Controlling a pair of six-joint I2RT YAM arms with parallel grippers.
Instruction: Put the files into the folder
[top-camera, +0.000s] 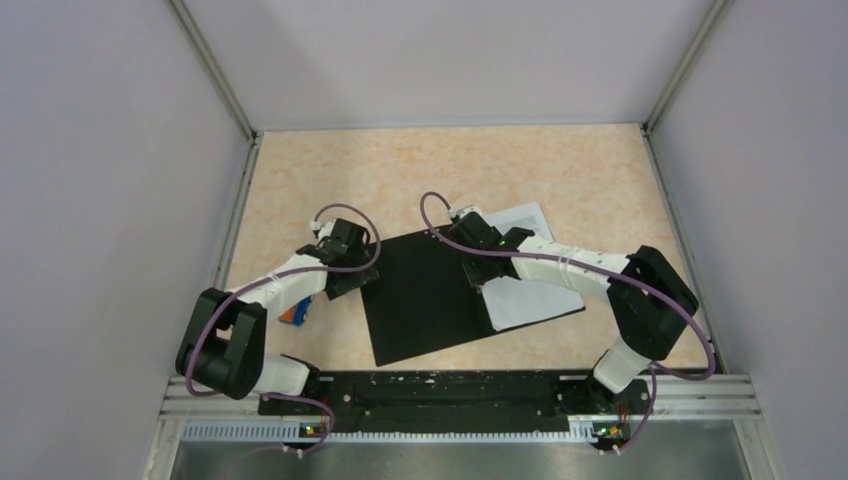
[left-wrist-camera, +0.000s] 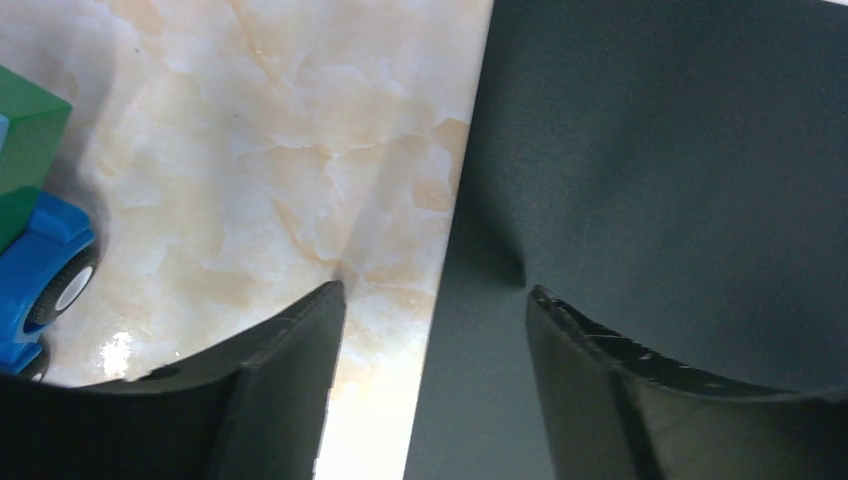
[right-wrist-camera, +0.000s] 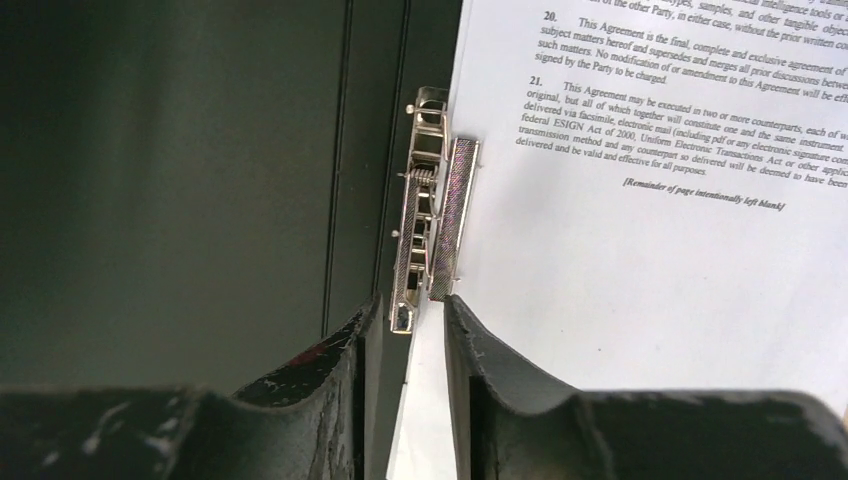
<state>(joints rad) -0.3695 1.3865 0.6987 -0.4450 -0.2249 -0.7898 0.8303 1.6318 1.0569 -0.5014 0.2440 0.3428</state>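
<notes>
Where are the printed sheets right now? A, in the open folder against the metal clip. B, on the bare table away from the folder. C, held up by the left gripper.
A: the files lie in the open folder, their edge at its metal clip.

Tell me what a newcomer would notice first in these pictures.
The open folder, black inside, lies mid-table with a printed white sheet on its right half. At its spine, the fingers of the right gripper flank the end of the metal clip. The left gripper, open, straddles the folder's left edge.
</notes>
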